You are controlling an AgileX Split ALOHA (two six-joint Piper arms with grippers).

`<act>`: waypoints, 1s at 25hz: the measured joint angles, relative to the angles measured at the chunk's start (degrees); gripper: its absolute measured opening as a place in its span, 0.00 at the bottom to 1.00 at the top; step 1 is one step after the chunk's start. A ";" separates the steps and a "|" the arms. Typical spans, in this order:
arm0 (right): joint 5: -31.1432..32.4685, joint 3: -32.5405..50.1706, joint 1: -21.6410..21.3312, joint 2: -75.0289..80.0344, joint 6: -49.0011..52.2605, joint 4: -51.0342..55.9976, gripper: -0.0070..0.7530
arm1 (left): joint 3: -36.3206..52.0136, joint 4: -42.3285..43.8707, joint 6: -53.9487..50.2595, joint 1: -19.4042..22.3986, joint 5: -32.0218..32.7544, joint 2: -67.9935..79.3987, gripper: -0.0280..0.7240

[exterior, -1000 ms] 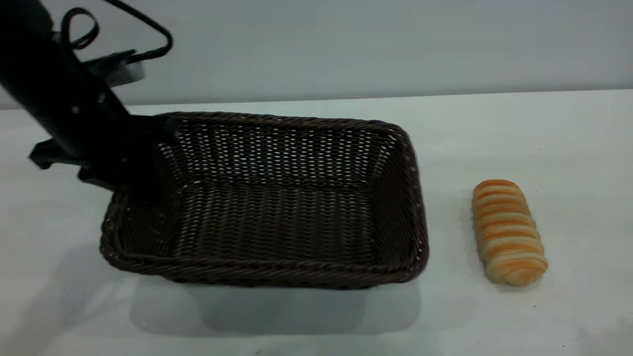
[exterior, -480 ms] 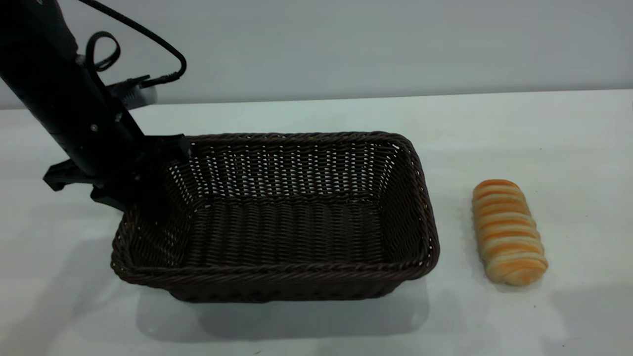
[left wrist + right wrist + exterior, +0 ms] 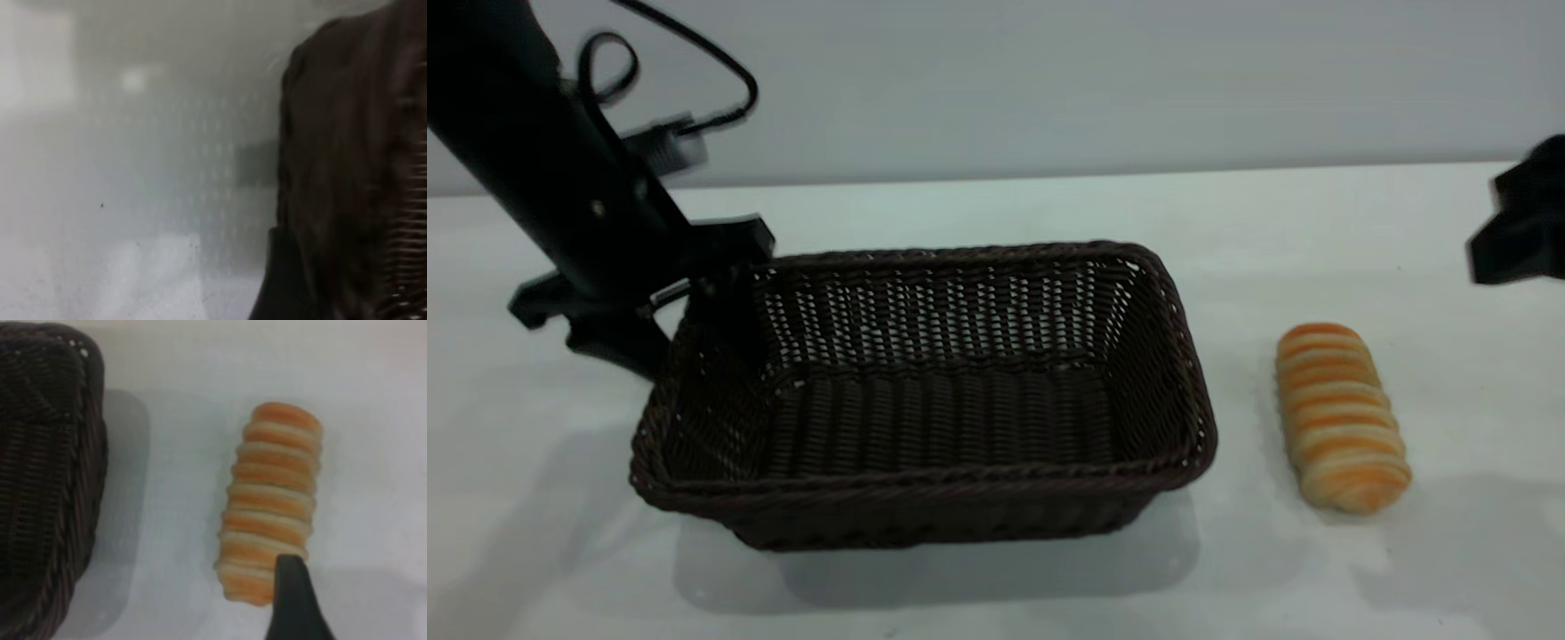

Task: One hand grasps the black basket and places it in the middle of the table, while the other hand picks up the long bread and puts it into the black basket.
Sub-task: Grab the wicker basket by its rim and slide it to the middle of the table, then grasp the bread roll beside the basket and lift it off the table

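Observation:
The black basket stands flat on the table, left of centre. My left gripper is at the basket's left rim, with one finger outside the wall and one inside, and the fingers look spread apart. The left wrist view shows the basket wall close up beside one dark finger. The long bread lies on the table to the right of the basket. My right gripper hangs at the right edge, above and behind the bread. In the right wrist view one finger overlaps the end of the bread, and the basket's corner shows beside it.
A black cable loops off the left arm above the table's back edge. A strip of bare table separates the basket and the bread.
The basket has come down from a tilt to flat and shifted slightly right. The left fingers have spread at the rim. The right gripper has come into view at the right edge.

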 joint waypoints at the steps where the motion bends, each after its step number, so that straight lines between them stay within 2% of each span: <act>1: -1.28 -0.07 0.48 1.14 0.00 -0.03 0.65 | 0.00 0.87 0.05 0.00 0.00 -1.47 0.83; 6: -6.25 -0.61 0.90 7.44 0.00 0.01 0.67 | 0.00 7.08 -0.39 0.00 -0.06 -9.00 0.82; 13: -7.34 -6.29 0.90 18.98 -0.07 -0.26 0.68 | 0.00 14.26 -4.34 0.00 2.13 -16.45 0.82; 18: -7.76 -11.40 1.63 26.19 0.23 -0.69 0.68 | 0.00 15.43 -5.10 0.00 5.13 -20.56 0.82; 25: -8.06 -16.99 4.86 35.95 0.23 -1.80 0.68 | 0.00 15.43 -5.10 0.00 7.46 -26.66 0.82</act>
